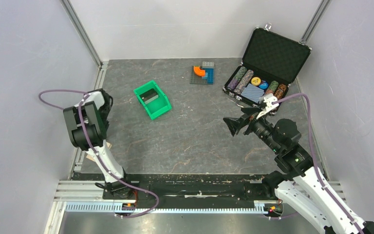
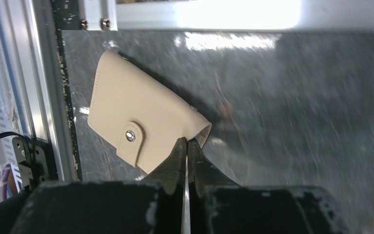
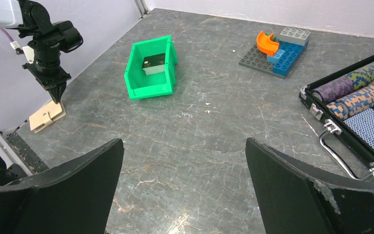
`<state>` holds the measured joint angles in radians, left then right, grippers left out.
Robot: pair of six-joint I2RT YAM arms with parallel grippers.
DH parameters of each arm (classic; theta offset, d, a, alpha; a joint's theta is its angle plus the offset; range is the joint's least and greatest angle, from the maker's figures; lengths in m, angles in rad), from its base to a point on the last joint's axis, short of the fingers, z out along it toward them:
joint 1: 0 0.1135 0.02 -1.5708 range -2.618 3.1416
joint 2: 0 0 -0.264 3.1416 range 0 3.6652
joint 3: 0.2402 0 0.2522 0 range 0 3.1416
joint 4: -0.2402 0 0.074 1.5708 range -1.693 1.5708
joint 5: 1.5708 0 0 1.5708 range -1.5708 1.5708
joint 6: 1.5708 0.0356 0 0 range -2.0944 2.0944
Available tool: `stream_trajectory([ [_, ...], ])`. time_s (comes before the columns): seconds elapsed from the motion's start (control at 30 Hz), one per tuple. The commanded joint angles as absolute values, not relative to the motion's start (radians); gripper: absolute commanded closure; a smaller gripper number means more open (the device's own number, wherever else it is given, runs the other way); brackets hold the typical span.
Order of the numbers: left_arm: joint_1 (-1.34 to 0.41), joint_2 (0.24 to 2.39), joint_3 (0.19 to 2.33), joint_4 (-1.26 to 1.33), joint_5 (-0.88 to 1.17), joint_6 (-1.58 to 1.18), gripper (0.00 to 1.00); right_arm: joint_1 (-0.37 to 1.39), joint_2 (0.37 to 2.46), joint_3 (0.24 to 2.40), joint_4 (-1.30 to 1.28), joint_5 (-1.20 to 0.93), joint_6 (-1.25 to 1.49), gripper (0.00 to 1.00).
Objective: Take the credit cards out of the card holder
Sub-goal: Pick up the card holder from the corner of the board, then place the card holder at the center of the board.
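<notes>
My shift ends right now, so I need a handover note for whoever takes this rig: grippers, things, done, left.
Left gripper: shut, tips at the edge of the card holder; whether it really pinches it cannot be told.
Right gripper: open, empty, off the table, on the right side.
Holder: lying at the table's near-left corner, folded, strap snapped.
Done: nothing; no credit cards in sight.
Left: unsnap, open, pull the cards out.

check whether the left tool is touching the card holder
Touching. In the right wrist view the tip of the shut left tool meets the card holder with no gap; the left wrist view puts it on the holder's edge.
</notes>
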<state>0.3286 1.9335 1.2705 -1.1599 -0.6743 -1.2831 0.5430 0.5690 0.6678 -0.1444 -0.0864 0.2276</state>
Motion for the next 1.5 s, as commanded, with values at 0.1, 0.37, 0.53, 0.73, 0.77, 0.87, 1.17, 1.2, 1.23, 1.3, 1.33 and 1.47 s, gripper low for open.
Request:
stream_trajectory([
  [0.1, 0.041, 1.755, 1.208, -1.083, -0.688, -1.176, 0.98, 0.541, 0.582, 0.674, -0.119, -0.038, 0.232, 0.01],
  [0.37, -0.347, 1.495, 1.069, -0.994, -0.690, -1.064, 0.98, 0.541, 0.553, 0.632, -0.108, -0.023, 0.222, 0.01],
  [0.53, -0.493, 1.332, 0.952, -0.932, -0.523, -1.000, 0.98, 0.542, 0.543, 0.608, -0.100, -0.007, 0.227, 0.01],
  [0.73, -0.664, 1.122, 0.813, -0.640, -0.139, -0.825, 0.98, 0.541, 0.546, 0.574, -0.092, -0.015, 0.231, 0.01],
  [0.77, -0.678, 1.088, 0.792, -0.597, -0.076, -0.821, 0.98, 0.541, 0.544, 0.570, -0.092, -0.025, 0.231, 0.01],
  [0.87, -0.693, 1.022, 0.756, -0.534, 0.051, -0.840, 0.98, 0.542, 0.539, 0.558, -0.092, -0.039, 0.232, 0.01],
  [1.17, -0.696, 0.947, 0.619, -0.275, 0.239, -0.892, 0.98, 0.542, 0.546, 0.542, -0.092, -0.064, 0.253, 0.05],
  [1.2, -0.696, 0.961, 0.628, -0.302, 0.217, -0.877, 0.98, 0.541, 0.546, 0.541, -0.090, -0.068, 0.255, 0.05],
  [1.23, -0.696, 0.981, 0.641, -0.341, 0.193, -0.858, 0.98, 0.542, 0.545, 0.540, -0.090, -0.070, 0.257, 0.06],
  [1.3, -0.696, 1.007, 0.680, -0.412, 0.148, -0.823, 0.98, 0.541, 0.544, 0.540, -0.093, -0.068, 0.258, 0.06],
  [1.33, -0.696, 1.011, 0.703, -0.437, 0.128, -0.808, 0.98, 0.541, 0.544, 0.540, -0.096, -0.069, 0.258, 0.06],
  [1.47, -0.723, 0.999, 0.791, -0.532, -0.012, -0.741, 0.98, 0.541, 0.538, 0.540, -0.100, -0.066, 0.262, 0.07],
])
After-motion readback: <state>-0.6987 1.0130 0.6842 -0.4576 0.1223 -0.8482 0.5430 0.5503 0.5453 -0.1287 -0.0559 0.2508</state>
